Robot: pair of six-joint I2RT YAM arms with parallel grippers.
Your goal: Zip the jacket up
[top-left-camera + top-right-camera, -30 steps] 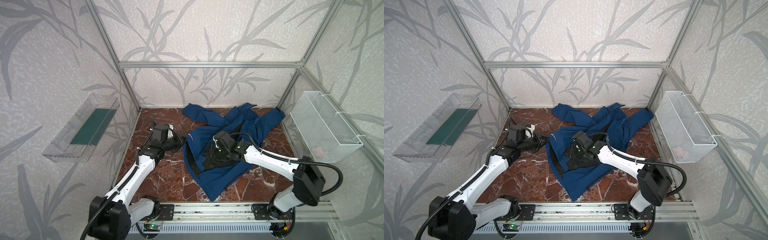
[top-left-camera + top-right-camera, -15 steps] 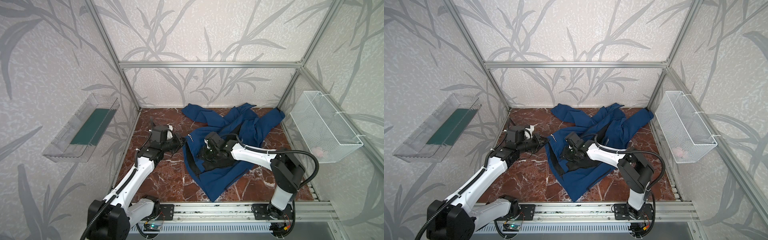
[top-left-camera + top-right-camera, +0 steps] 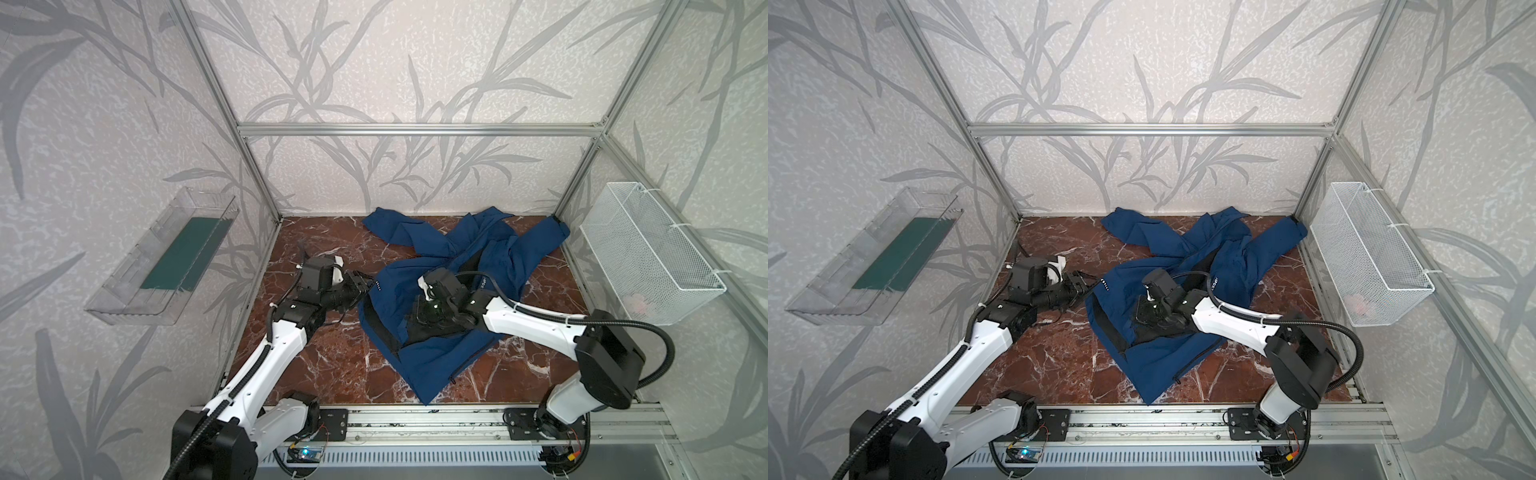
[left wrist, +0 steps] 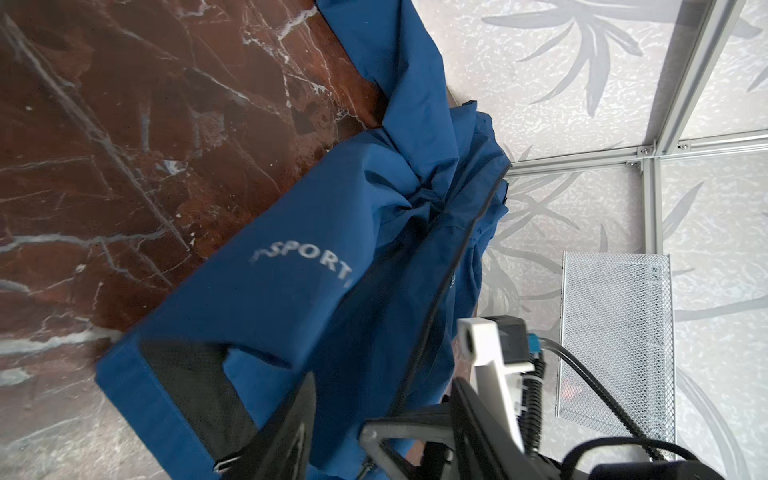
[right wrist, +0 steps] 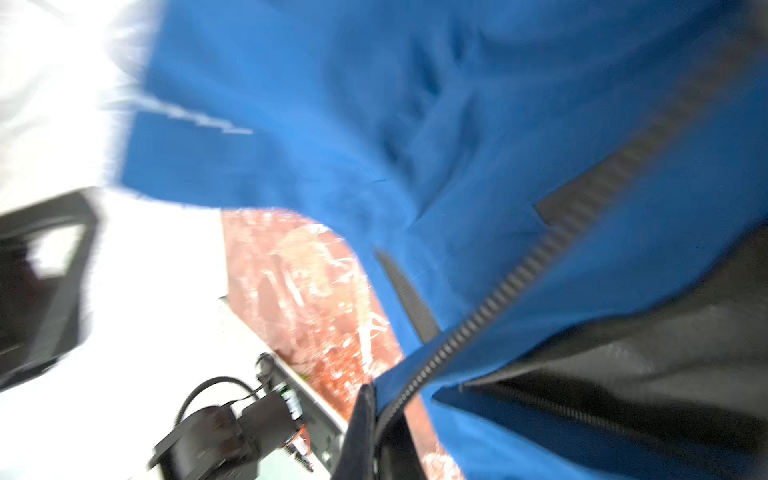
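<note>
1. In a top view, the navy jacket (image 3: pixel 436 299) sprawls crumpled across the middle and back of the red marble tabletop (image 3: pixel 324 365), sleeves flung toward the rear wall, front open with black lining showing. The left pincer (image 3: pixel 362 286) sits right at the jacket's left edge, by a row of small white marks; whether its tips touch the cloth I cannot tell from here. The right pincer (image 3: pixel 419 316) is over the dark lining in the jacket's middle, tips pinching the zipper edge.

2. The paired top view tells the same story: jacket (image 3: pixel 1167 332) open on the tabletop (image 3: pixel 1059 361), left pincer (image 3: pixel 1084 283) at its left edge, right pincer (image 3: pixel 1144 311) holding the zipper edge above the black lining. A white wire basket (image 3: pixel 1370 257) hangs on the right wall, a clear plastic tray (image 3: pixel 872 257) on the left wall.

3. Left wrist view: the jacket (image 4: pixel 291 299) runs through the middle of the frame, white "SPORT" lettering (image 4: pixel 305 266) plain to read, a dark zipper track running along the open front. The left pincer (image 4: pixel 332 432) has its black fingers (image 4: pixel 291 436) standing apart, blue hem cloth between them and not clamped.

4. Right wrist view, heavily blurred: blue jacket cloth (image 5: pixel 415 124) and a toothed zipper line (image 5: pixel 540 257) running down to the right pincer (image 5: pixel 374 432), whose fingers are pressed together on the zipper edge of the jacket.
</note>
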